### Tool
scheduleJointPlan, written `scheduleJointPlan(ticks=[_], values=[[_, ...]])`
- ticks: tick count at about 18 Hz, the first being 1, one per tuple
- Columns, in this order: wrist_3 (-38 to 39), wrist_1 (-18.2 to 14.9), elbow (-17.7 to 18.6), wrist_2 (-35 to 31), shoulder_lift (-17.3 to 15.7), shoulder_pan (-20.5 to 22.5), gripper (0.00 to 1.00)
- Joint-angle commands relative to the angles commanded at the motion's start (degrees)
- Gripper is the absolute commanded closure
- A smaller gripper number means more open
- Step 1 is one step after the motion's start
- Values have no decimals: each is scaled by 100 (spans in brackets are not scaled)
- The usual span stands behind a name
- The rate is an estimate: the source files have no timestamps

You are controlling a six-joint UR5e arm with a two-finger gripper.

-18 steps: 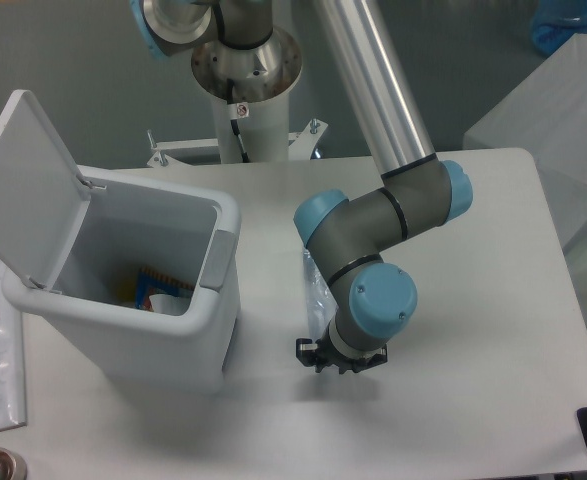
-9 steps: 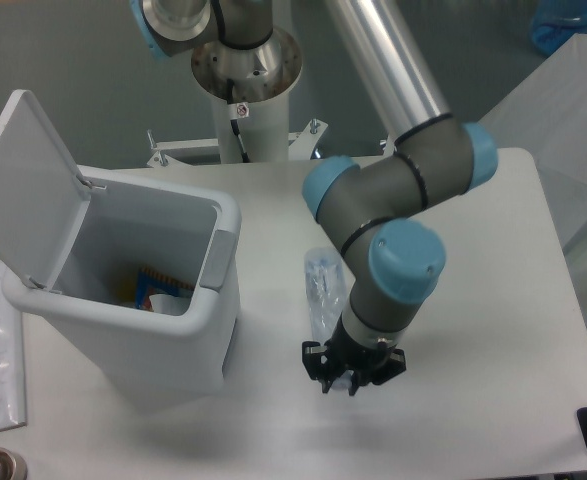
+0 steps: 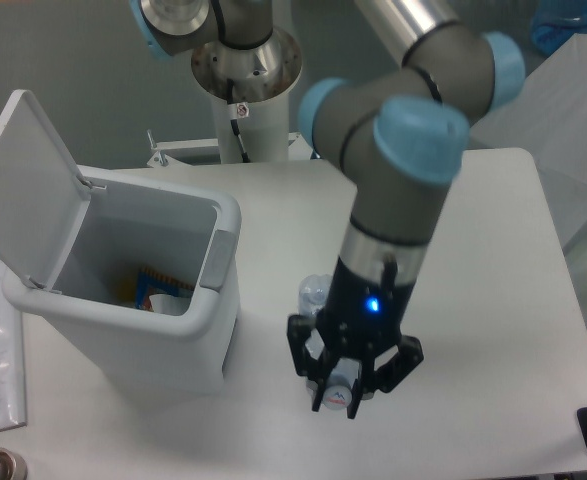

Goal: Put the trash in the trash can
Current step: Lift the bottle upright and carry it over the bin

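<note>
— How far along is the arm?

— The gripper [image 3: 345,392] is pinching the bottle [image 3: 325,340] between its fingers, near the table's [image 3: 493,300] front edge, beside the trash can [image 3: 148,300].

— Is the bottle touching the table?

— No, it is held well above it.

— And the can?

— It is standing open by the left edge, lid [image 3: 23,185] up, something colourful lying inside. The bottle is waiting to go in; no cup is showing.

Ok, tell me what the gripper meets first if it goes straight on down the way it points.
Most likely the bare white table under the gripper, which already holds a clear bottle between its fingers; the gripper is well above the table.
</note>
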State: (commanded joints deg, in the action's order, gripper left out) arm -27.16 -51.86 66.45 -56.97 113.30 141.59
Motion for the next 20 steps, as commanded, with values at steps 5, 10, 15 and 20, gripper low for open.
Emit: scheduleJointPlan(ticks=[5, 10, 15, 20], values=[[228, 44, -44, 335, -369, 18, 97], [448, 44, -70, 906, -713, -17, 97], [571, 44, 8, 1082, -897, -175, 97], [545, 114, 587, 1083, -1161, -421, 97]])
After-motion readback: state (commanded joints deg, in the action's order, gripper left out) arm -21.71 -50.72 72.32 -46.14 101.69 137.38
